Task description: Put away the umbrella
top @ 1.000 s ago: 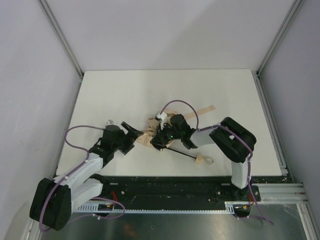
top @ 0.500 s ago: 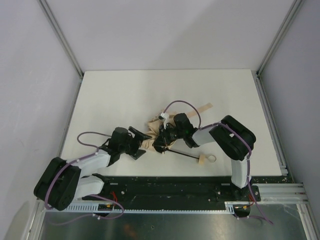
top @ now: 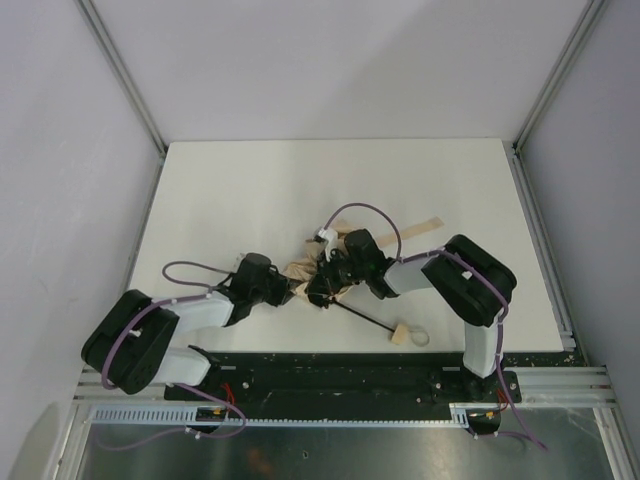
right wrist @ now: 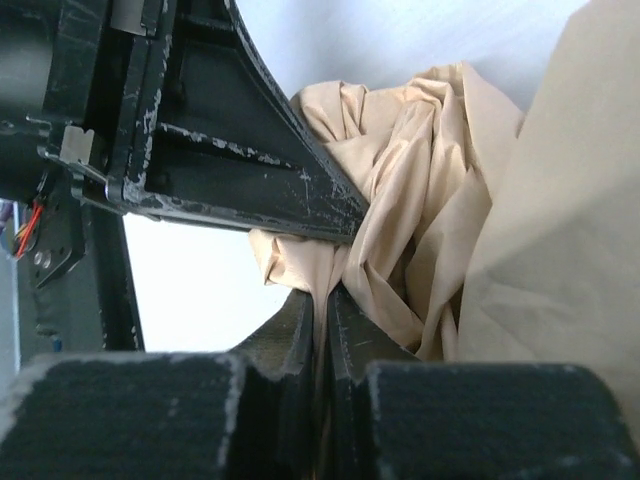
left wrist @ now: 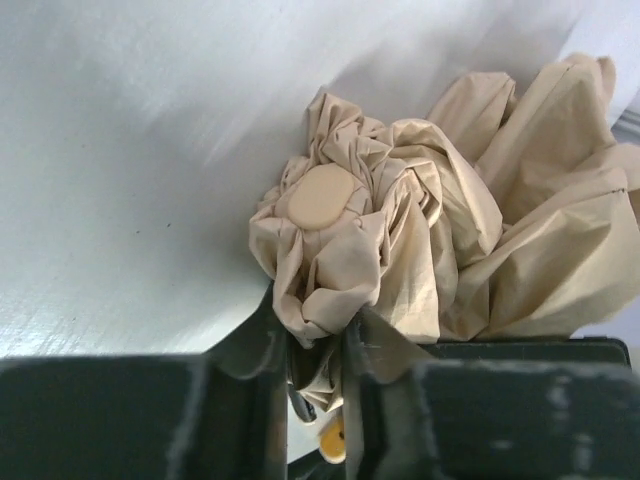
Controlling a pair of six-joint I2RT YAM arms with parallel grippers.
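Note:
The umbrella (top: 299,270) lies as a crumpled tan bundle at the near middle of the white table (top: 250,190). Its thin black shaft (top: 365,318) runs right and toward me to the small tan handle (top: 402,335). My left gripper (top: 290,291) comes in from the left and is shut on a fold of the fabric (left wrist: 400,230), just below the round tan top cap (left wrist: 320,197). Its jaws (left wrist: 315,325) pinch the cloth. My right gripper (top: 318,289) meets the bundle from the right. Its jaws (right wrist: 322,300) are shut tight on another fold of the fabric (right wrist: 410,200).
A loose tan strap (top: 418,221) lies on the table behind the right arm. The left gripper's black finger (right wrist: 230,160) crosses close in front of the right wrist camera. Aluminium frame rails (top: 535,220) border the table, and the black base rail (top: 340,370) lies along the near edge.
My left arm has swung right, up to the bundle, and its jaws have gone from wide open to shut on the fabric. The handle end has shifted slightly toward me. The right gripper has kept its hold.

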